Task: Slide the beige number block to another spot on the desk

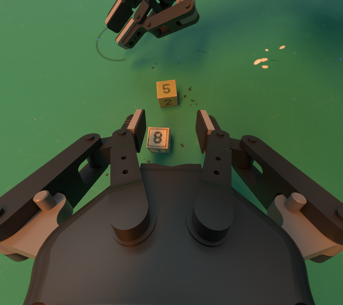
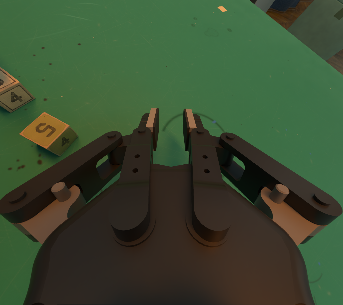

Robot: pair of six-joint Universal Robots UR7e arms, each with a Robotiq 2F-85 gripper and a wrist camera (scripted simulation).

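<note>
The beige number block sits on the green worktop, just short of the yellow block. The left gripper hangs over the beige block with its jaws spread, grasping nothing. The approach looks underway; next it must drop and close. Beyond the yellow block, the right gripper waits part-open and empty.

A yellow block on the green desk, apparently upright
</note>
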